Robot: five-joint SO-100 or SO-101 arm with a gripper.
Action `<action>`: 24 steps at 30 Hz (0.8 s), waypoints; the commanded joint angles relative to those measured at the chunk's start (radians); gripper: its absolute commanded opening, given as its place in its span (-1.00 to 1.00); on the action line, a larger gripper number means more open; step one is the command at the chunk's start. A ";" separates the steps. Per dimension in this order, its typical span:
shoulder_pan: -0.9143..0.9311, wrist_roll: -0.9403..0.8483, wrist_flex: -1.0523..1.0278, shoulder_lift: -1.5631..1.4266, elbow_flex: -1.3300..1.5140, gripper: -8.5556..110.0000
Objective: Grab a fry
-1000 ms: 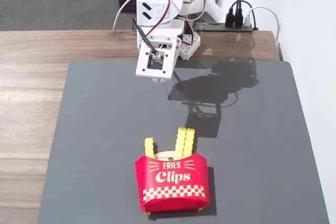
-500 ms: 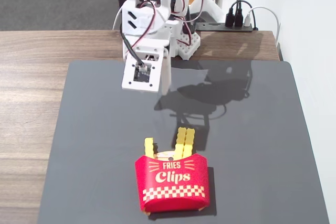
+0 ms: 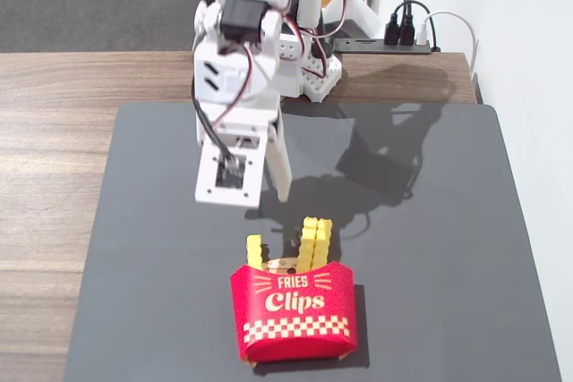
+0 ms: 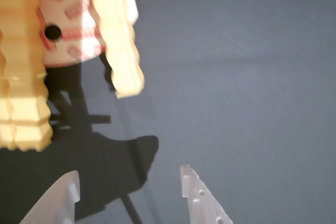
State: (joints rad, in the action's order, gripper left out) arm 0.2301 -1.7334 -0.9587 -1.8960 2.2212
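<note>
Fixed view: the white 3D-printed arm has swung forward and down from the top centre of the frame over the last second. Its gripper (image 3: pixel 269 199) now hangs over the dark grey mat (image 3: pixel 448 248), just above the box; earlier it sat near the mat's far edge. The arm's shadow on the mat has moved down the frame with it.

Wrist view: the two translucent white fingers (image 4: pixel 202 198) enter from the bottom edge, spread apart, with bare mat between them. Nothing is held.

The single slim bright-yellow crinkle-edged plastic fry (image 3: pixel 254 252) lies flat in the left side of the red "FRIES Clips" box (image 3: pixel 294 312), position unchanged. In the wrist view it runs down from the upper edge, left of centre (image 4: pixel 119 40), blurred.

A pair of like yellow fries (image 3: pixel 314 243) lies to the right of it in the same box; in the wrist view they fill the left edge (image 4: pixel 18 77). The pair is a clear gap away from the single fry.

Brown wood-grain tabletop (image 3: pixel 54 185) under the mat. A black power strip (image 3: pixel 407 38) sits at upper right.
</note>
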 commanded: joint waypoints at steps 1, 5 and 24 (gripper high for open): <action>-0.021 0.020 0.025 0.077 -0.104 -0.44; -0.061 0.043 0.031 0.176 -0.193 -0.44; -0.092 0.054 0.049 0.364 -0.364 -0.44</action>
State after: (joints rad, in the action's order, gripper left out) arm 0.1396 -1.6736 -0.9250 -1.5278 1.9098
